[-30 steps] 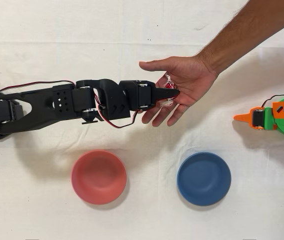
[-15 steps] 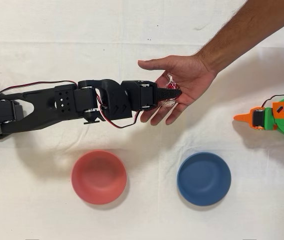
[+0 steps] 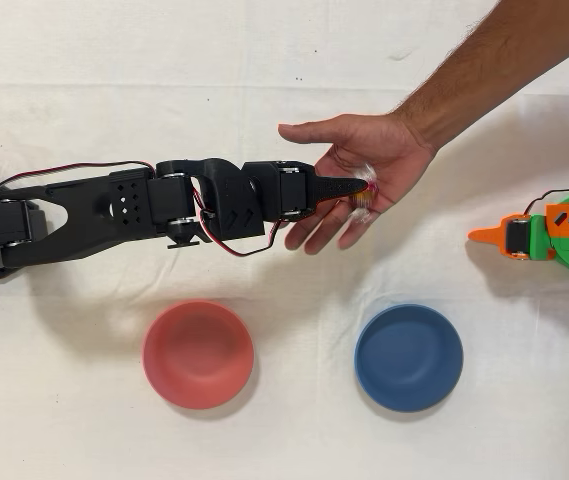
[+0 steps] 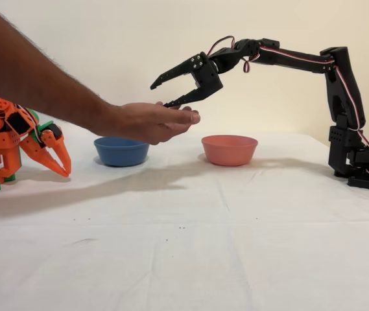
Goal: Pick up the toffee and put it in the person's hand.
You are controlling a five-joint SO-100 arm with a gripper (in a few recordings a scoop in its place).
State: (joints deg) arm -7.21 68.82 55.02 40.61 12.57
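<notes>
The black arm reaches in from the left of the overhead view, its gripper (image 3: 357,187) over the person's hand (image 3: 389,160). From the fixed view the gripper (image 4: 160,95) stands open just above the hand (image 4: 148,122), jaws spread wide with nothing between them. The toffee (image 3: 368,197) is a small reddish, pale blur at the gripper's tip, over the base of the fingers. Whether it rests on the palm I cannot tell. The hand is held palm up with the fingers slightly curled, and the forearm (image 3: 494,65) comes from the upper right.
A pink-red bowl (image 3: 198,354) and a blue bowl (image 3: 408,357) sit on the white cloth nearer the front edge. The idle orange arm (image 3: 549,232) stands at the right edge of the overhead view.
The gripper has opened and the toffee has left its jaws, now a blur by the palm. The arm stayed where it was over the hand, which also stayed in place.
</notes>
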